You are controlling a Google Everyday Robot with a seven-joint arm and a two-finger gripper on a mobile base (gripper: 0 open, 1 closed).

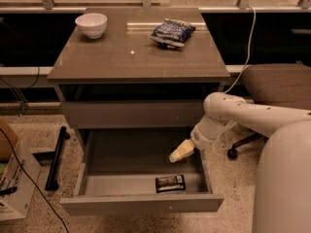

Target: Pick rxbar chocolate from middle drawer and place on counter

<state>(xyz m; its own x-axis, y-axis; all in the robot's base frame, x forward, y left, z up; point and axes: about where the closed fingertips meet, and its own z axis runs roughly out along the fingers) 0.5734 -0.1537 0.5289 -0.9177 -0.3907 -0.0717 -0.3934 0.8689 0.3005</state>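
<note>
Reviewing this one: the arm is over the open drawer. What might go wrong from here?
1. The rxbar chocolate lies flat close to the front wall of the middle drawer. The pincer, over the drawer's right side behind it, may bump that wall or just push the bar.
2. Lifting out, the arm may catch the overhanging counter edge.
3. The snack bag sits on the counter's right rear, so a careless placement might knock it.

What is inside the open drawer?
Only the rxbar chocolate, lying flat near the front wall of the middle drawer. The pincer hangs over the right side and covers a bit of the floor there.
</note>
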